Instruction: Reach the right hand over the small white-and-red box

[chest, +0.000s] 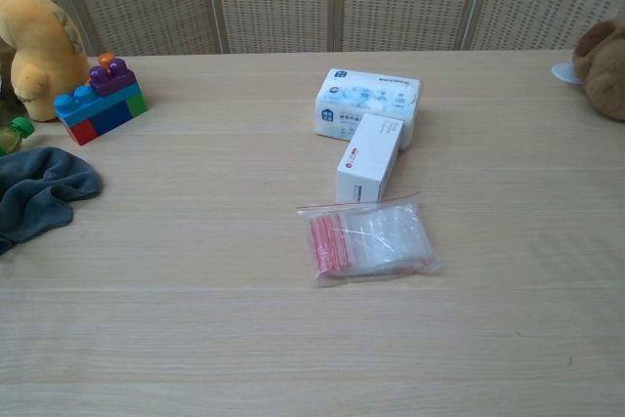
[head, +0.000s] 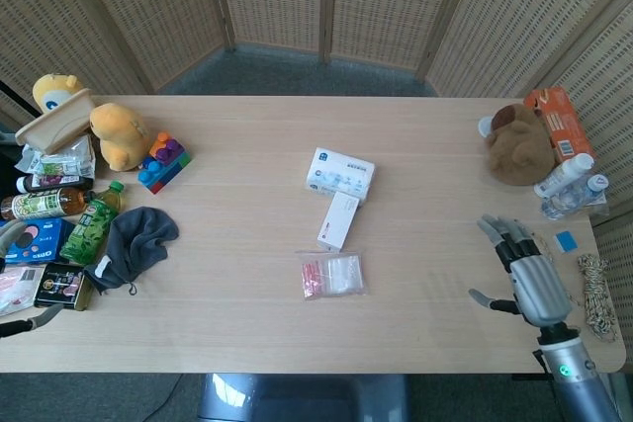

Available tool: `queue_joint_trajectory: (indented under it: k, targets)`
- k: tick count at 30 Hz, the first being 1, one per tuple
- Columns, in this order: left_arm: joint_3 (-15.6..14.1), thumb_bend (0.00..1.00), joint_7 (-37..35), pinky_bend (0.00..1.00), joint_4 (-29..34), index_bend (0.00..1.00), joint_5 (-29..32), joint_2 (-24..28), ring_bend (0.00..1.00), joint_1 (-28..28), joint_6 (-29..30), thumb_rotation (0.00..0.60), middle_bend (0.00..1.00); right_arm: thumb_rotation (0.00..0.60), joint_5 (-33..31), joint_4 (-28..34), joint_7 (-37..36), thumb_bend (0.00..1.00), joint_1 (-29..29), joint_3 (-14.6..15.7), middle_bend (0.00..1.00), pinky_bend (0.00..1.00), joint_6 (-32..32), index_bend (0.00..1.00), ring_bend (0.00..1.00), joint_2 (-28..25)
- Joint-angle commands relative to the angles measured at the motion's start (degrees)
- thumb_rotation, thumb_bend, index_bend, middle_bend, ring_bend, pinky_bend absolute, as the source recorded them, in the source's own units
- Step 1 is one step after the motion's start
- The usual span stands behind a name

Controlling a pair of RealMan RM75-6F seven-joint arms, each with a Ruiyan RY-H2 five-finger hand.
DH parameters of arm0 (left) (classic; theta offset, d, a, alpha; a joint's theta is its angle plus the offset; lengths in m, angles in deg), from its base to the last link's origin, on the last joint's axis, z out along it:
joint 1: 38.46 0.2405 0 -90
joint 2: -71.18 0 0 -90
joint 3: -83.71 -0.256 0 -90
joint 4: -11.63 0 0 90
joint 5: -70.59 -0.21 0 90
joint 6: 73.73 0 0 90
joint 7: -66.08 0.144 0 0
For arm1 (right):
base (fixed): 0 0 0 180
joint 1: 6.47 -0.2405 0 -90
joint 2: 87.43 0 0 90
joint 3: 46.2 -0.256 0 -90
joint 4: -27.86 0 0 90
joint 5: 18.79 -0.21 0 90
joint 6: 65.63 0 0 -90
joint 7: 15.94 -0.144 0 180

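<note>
The small white-and-red box [head: 339, 219] [chest: 369, 157] lies flat at the table's middle, one end touching a white-and-blue tissue pack [head: 339, 174] [chest: 368, 105]. My right hand [head: 526, 273] hovers over the table's right front area, fingers spread and holding nothing, well to the right of the box. The chest view does not show it. Of my left hand only a black thumb with a grey tip [head: 22, 324] and another grey finger show at the left edge of the head view.
A clear zip bag [head: 331, 275] [chest: 369, 238] with red contents lies just in front of the box. Brown plush [head: 514, 143], orange box and bottles crowd the right edge. A grey cloth [head: 135, 240], toy bricks [head: 163, 162], yellow plush and packets fill the left side.
</note>
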Motion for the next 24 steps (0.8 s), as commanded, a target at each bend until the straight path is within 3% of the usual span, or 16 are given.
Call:
queue_joint_trajectory:
  k: [1, 12, 24]
  targets:
    - [0.7, 0.00, 1.7, 0.00, -0.2, 0.03, 1.6, -1.0, 0.00, -0.5, -0.7, 0.600, 0.00, 0.600, 1.6, -9.9, -4.9, 0.00, -7.3, -0.7, 0.00, 0.00, -7.1, 0.00, 0.00, 4.2]
    - [3.0, 0.00, 6.0, 0.00, -2.7, 0.03, 10.0, -4.0, 0.00, -2.7, -5.3, 0.600, 0.00, 0.600, 8.6, -34.0, -10.7, 0.00, -18.7, 2.5, 0.00, 0.03, -10.6, 0.00, 0.00, 16.4]
    - [4.8, 0.00, 8.1, 0.00, -4.9, 0.03, 15.6, -6.1, 0.00, -4.2, -8.0, 0.600, 0.00, 0.600, 14.7, -51.4, -16.2, 0.00, -30.0, 7.3, 0.00, 0.08, -8.8, 0.00, 0.00, 27.9]
